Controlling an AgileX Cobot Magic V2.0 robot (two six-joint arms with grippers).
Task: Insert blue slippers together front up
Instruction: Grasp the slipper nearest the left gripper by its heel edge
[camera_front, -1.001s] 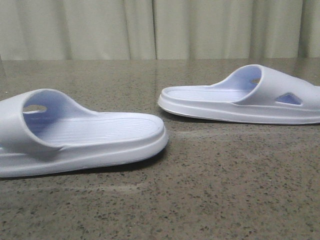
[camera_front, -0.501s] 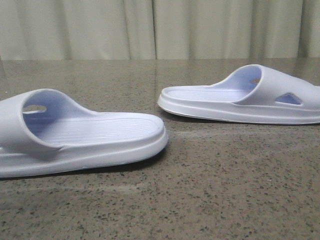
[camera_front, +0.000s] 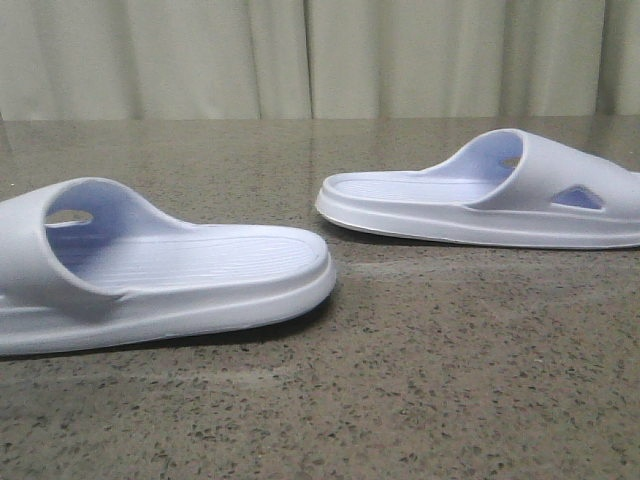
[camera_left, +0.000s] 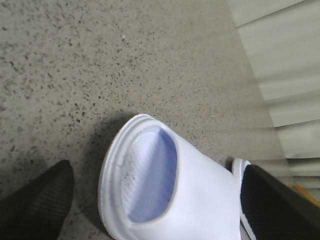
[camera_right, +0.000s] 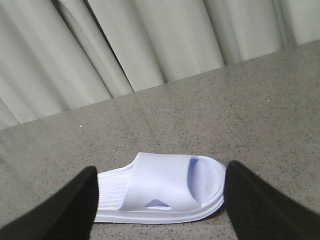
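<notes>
I see two blue slippers lying sole-down on the table, well apart, not nested. Near slipper sits at the front left of the front view, strap end cut off by the frame edge, open heel end pointing toward the middle. Far slipper sits further back on the right, strap toward the right, heel end pointing left toward the other one. Ribbed footbeds show on both; the far one shows a triangular cut-out in the strap side.

Left gripper is spread wide, one dark finger on each side of the near slipper. The slipper's strap sits between the fingers, nothing clamped, and I can't tell if either pad touches the foam.

Right gripper is also spread wide and holds nothing. Its fingers frame the far slipper from above; the slipper lies flat on the table between them in that view, apart from both fingertips.

Table is speckled grey-brown stone. Pale pleated curtain runs along the back edge.
</notes>
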